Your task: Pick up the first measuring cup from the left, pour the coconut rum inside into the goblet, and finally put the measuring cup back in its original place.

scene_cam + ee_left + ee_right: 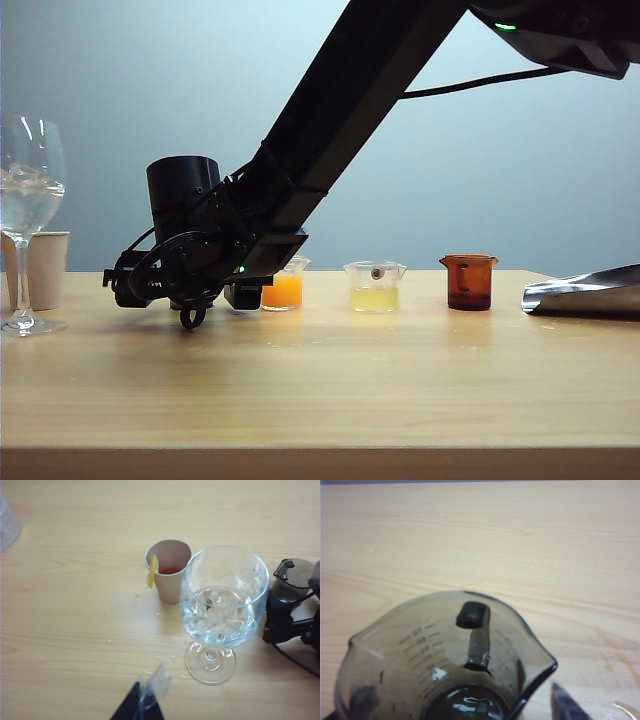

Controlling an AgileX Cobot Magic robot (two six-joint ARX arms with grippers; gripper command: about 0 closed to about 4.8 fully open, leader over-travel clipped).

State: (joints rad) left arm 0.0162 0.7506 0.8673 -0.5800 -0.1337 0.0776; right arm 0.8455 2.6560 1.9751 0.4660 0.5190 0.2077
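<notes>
- since the table (pixel 320 380) is the biggest thing, start there: it holds a row of small cups, and the tall goblet (pixel 222 605) stands off at the left end.
- the right arm (pixel 330 120) reaches across to the left end of the row, and the right gripper (pixel 190 285) sits low, just above the wood.
- the goblet stands upright with ice and clear liquid in its bowl. that liquid looks like the coconut rum (pixel 220 617), so i think the pouring is done.
- a paper cup (pixel 170 575) stands just behind the goblet.
- the first measuring cup (pixel 445 655) stands upright on the table near the goblet, at the left end of the row beside the cup of orange liquid (pixel 283 290). it looks almost empty, so it seems to be back in its place.
- the right gripper is around this cup. the one finger (pixel 567 705) that shows stands a little off the cup's wall, so the jaws look spread and not squeezing it.
- what is left, i think: lift the right gripper away without bumping the cup.
- the left gripper (pixel 150 692) hangs above the table near the goblet's foot. only its tip shows, so i cannot tell how its jaws stand.
</notes>
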